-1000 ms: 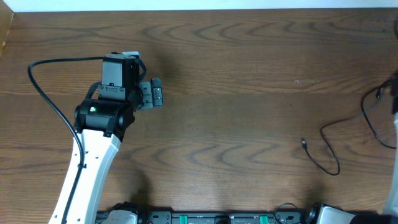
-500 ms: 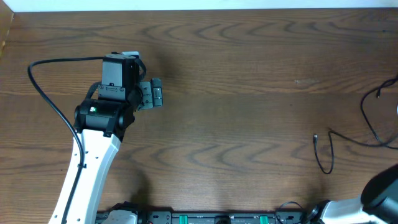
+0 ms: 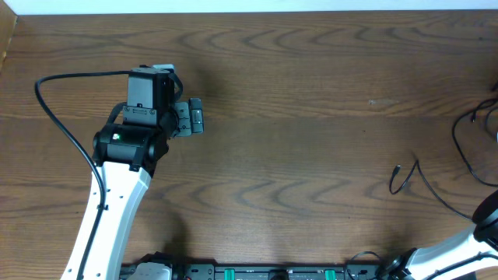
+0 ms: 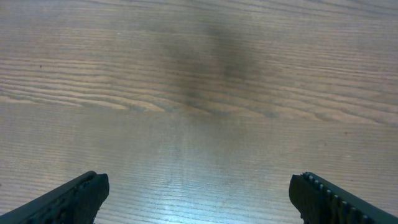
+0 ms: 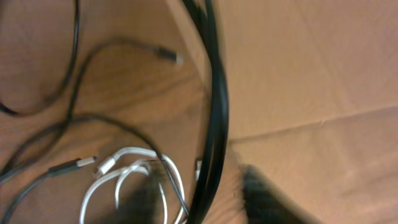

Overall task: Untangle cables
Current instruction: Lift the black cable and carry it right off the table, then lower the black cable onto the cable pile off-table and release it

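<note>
Lying near right table edge, cables, left gripper apart

Middle: bare table, open from 12 to 6 o'clock.
9 o'clock: left arm blocks (its cord loops outward).
3 o'clock: black cables sprawl.

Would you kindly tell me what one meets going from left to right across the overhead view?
The left arm's own cable loop → left gripper → plug end of a thin black cable → another black cable at the right edge.
</note>
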`<action>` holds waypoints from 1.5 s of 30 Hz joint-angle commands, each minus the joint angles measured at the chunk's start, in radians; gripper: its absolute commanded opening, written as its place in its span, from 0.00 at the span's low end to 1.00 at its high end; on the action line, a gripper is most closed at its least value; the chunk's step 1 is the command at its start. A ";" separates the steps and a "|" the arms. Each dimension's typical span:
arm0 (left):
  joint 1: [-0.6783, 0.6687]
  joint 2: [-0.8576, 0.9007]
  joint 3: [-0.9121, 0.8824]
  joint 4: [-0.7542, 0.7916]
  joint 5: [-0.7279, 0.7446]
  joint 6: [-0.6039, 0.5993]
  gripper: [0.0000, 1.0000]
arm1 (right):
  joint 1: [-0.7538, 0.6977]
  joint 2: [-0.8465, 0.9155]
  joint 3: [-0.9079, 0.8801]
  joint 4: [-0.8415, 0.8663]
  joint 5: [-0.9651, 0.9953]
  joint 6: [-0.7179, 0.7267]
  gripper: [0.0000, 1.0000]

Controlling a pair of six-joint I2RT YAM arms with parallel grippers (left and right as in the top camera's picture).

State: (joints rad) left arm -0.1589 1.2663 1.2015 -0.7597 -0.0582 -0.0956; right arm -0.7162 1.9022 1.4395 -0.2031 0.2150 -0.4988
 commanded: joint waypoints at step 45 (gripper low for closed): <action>0.003 0.004 0.012 -0.003 -0.002 0.016 0.97 | 0.305 -0.241 0.006 -0.742 -0.801 0.530 0.99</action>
State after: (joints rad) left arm -0.1589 1.2663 1.2015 -0.7597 -0.0578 -0.0956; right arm -0.4171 1.6619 1.4414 -0.9291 -0.5762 -0.0601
